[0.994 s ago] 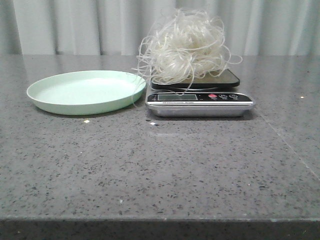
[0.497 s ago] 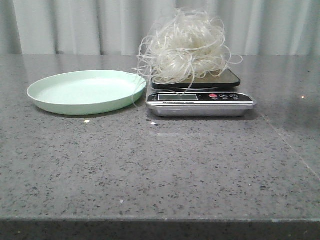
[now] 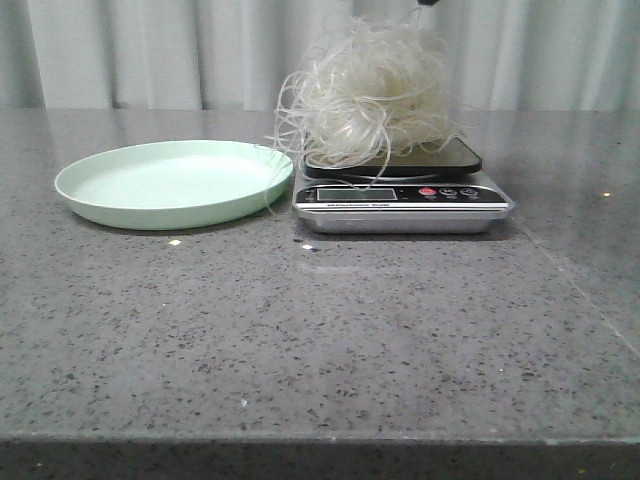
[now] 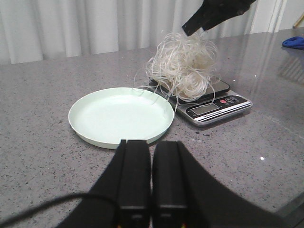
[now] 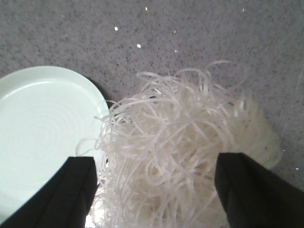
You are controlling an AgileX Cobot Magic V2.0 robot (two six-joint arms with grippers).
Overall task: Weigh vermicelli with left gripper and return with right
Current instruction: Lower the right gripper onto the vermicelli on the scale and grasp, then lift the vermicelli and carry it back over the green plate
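The vermicelli (image 3: 372, 95) is a fluffy whitish tangle that sits on the black platform of the kitchen scale (image 3: 400, 207). It also shows in the left wrist view (image 4: 185, 66). My right gripper (image 5: 159, 164) is open wide, with its fingers (image 5: 78, 190) on either side of the vermicelli (image 5: 185, 142), just above it. Its black tip shows over the tangle in the left wrist view (image 4: 194, 24) and at the top edge of the front view (image 3: 428, 2). My left gripper (image 4: 152, 145) is shut and empty, low over the table on the near side of the pale-green plate (image 4: 121, 116).
The empty pale-green plate (image 3: 170, 182) lies just left of the scale, and stray strands reach its rim. A white curtain hangs behind the grey speckled table. A blue object (image 4: 294, 42) lies far off to the right.
The right gripper's tip has come into view at the top over the tangle. The vermicelli's loose loops on the right have drawn in.
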